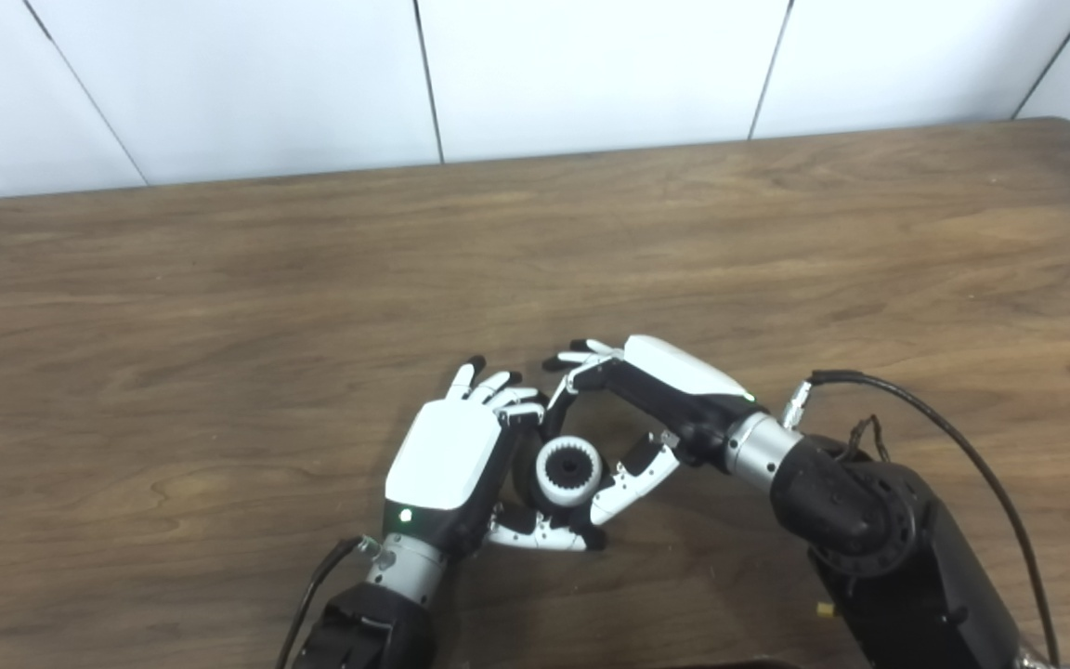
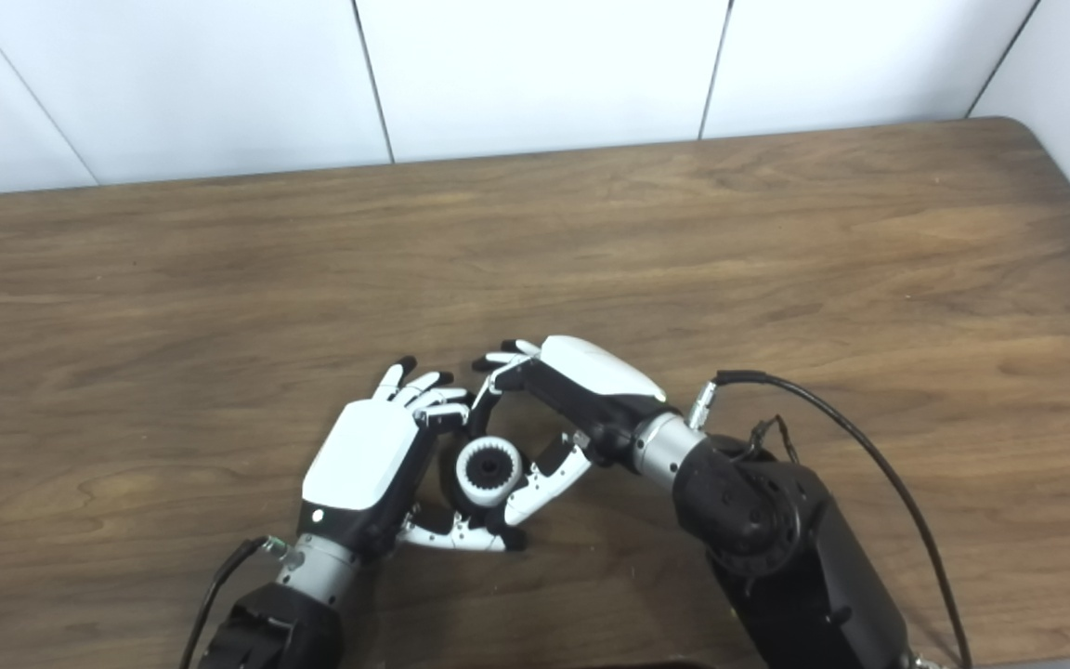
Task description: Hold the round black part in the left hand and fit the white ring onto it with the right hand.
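Two hands meet near the front middle of a wide table (image 1: 776, 242), brown wood-grain laminate with a rounded far right corner, standing against a wall (image 1: 591, 65) of plain white panels split by thin dark seams. Both forearms are cut off by the bottom edge. A black cable (image 1: 962, 446) loops off the right wrist.

The left hand (image 1: 450, 457), glossy white on its back with black inner parts, curls around the black part (image 1: 528, 469), which is mostly hidden behind the hand and ring; only a dark sliver shows, so its shape is hard to make out. It appears to be grasped there, just above the table.

The right hand (image 1: 656, 400) arches over from the right, fingers at the far side and thumb below the ring (image 1: 567, 471). Whether it pinches the ring or only touches it I cannot tell.

White and round, the ring has a toothed dark bore and sits against the black part, facing the camera.
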You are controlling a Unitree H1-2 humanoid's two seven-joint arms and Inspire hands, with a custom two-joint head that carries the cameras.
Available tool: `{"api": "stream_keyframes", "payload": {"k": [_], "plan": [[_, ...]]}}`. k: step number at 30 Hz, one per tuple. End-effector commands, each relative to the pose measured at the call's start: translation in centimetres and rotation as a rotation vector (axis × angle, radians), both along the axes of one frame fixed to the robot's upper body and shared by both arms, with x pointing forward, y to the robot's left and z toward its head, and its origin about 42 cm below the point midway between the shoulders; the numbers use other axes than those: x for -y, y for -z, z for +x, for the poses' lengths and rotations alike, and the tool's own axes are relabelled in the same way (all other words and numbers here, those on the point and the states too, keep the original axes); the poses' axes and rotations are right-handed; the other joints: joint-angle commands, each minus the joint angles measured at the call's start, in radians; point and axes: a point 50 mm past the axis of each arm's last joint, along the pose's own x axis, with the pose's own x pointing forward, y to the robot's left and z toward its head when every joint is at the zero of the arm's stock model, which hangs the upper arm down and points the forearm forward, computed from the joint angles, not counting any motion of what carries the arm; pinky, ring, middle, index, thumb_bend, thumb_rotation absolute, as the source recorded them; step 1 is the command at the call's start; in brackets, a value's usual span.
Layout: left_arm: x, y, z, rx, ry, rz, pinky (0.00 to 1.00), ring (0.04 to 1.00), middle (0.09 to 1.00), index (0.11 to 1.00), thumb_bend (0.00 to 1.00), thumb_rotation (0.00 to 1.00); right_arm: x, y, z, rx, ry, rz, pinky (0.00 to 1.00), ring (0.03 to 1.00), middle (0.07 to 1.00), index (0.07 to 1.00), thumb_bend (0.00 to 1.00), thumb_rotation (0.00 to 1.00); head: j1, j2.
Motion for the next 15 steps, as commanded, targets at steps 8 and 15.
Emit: {"api": "stream_keyframes", "payload": {"k": [8, 15], "plan": [[0.1, 0.2, 0.3, -0.01, -0.008, 0.012, 1.0, 0.894, 0.784, 0.484, 0.52, 0.05, 0.6, -2.1, 0.5, 0.092, 0.014, 0.02, 0.98, 0.998, 0.936, 0.714, 1.0, 0.25, -0.001, 0.002], [-0.1, 0.3, 0.5, -0.007, -0.014, 0.013, 1.0, 0.895, 0.782, 0.484, 0.52, 0.05, 2.2, -3.5, 0.8, 0.128, 0.048, 0.004, 0.95, 0.979, 0.923, 0.728, 1.0, 0.24, -0.001, 0.0]]}}
